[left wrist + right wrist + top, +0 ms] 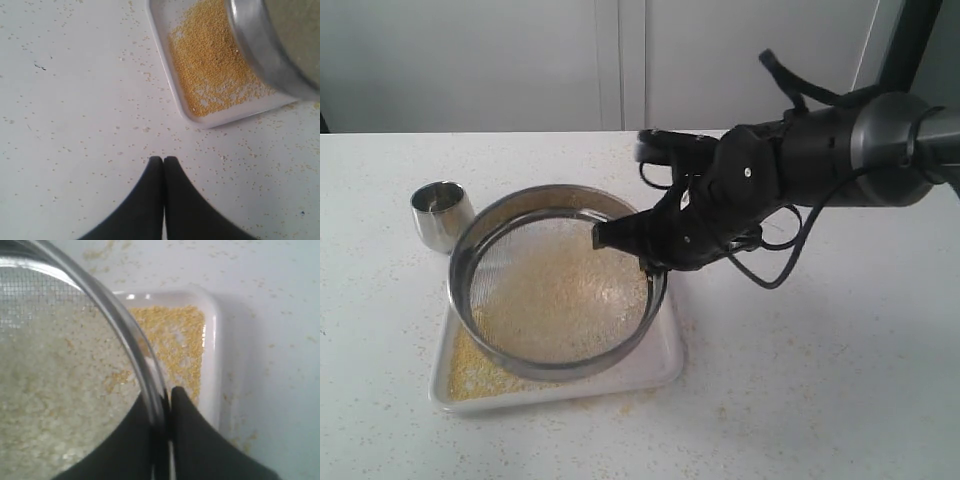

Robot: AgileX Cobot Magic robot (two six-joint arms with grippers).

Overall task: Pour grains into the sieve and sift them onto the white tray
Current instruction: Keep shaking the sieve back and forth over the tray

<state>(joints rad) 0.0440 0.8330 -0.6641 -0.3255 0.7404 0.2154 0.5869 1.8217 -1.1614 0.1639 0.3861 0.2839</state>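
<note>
My right gripper (650, 262) is shut on the right-hand rim of the sieve (470, 255), one finger inside the ring and one outside, holding it tilted above the white tray (665, 365). Pale grains (560, 300) lie on the mesh (45, 365). Fine yellow grains (215, 65) are spread over the tray floor (212, 350) under the sieve rim (130, 335). My left gripper (163, 159) hangs shut and empty over the bare table beside a corner of the tray (200, 122). It does not show in the exterior view.
A small shiny steel cup (440, 212) stands on the table just left of the sieve. Stray grains speckle the white tabletop (75, 125) around the tray. The right arm's black body and cables (790, 170) reach in from the right.
</note>
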